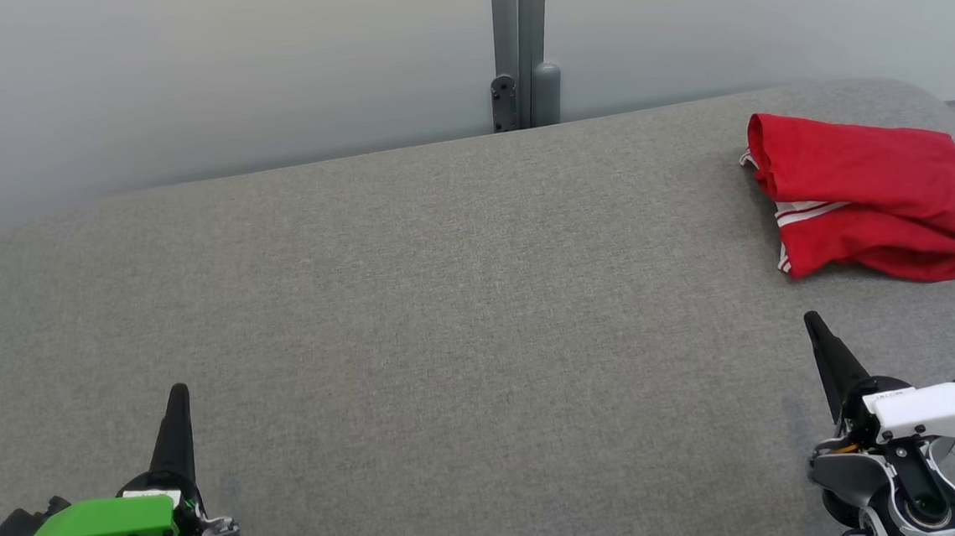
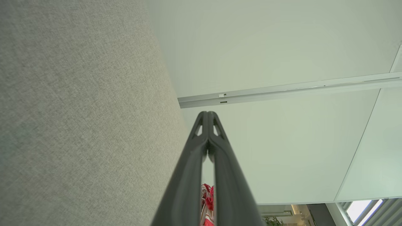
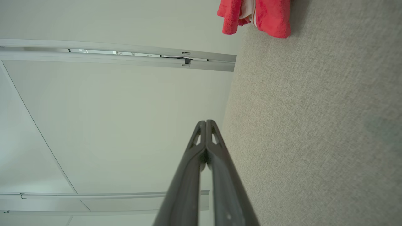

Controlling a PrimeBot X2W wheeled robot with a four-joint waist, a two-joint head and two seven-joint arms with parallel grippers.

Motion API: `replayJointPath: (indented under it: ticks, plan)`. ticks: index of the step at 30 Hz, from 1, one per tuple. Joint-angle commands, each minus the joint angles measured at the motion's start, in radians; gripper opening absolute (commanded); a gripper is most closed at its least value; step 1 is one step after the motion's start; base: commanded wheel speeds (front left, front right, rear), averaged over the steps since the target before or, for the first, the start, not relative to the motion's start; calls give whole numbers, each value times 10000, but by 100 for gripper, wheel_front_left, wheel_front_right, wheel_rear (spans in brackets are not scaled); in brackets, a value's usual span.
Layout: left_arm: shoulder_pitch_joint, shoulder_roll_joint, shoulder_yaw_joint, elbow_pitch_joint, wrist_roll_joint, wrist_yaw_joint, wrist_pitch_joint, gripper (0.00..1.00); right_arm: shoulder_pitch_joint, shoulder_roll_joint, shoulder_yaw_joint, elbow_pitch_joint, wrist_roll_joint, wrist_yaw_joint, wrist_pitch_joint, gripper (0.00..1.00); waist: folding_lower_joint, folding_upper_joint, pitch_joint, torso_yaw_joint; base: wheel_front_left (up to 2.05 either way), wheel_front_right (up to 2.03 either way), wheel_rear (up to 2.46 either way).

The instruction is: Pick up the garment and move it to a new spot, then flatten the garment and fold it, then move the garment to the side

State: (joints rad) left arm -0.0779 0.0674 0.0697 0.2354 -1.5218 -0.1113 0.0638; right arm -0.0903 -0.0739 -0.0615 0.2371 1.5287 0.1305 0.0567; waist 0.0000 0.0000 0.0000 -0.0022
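A red garment [image 1: 871, 190] with white stripes lies folded at the far right of the grey padded table [image 1: 446, 304]. It shows again at the top of the right wrist view as the garment [image 3: 260, 15], and as a sliver of garment [image 2: 208, 201] between the left fingers. My right gripper [image 1: 811, 322] stands at the lower right, a short way in front of the garment, shut and empty. My left gripper [image 1: 178, 391] stands at the lower left, far from the garment, shut and empty. The tips touch in both wrist views: left gripper [image 2: 207, 113], right gripper [image 3: 206, 121].
A pale wall with a grey post [image 1: 521, 46] runs behind the table's far edge. The garment lies close to the table's right edge. Bare grey cloth stretches between the two grippers.
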Motion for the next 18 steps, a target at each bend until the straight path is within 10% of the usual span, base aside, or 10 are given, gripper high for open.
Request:
replayJointPath:
  ticks: [1, 18]
  plan:
    - [-209, 23, 73, 16, -223, -61, 65, 0, -154, -13, -59, 15, 202, 4, 77, 0, 0, 0, 3, 2, 0, 0, 0]
    - [-363, -10, 248, 106, -1122, -232, 363, 0, -198, 20, -255, 73, 1097, 4, 363, 0, 0, 0, 31, 22, 0, 0, 0]
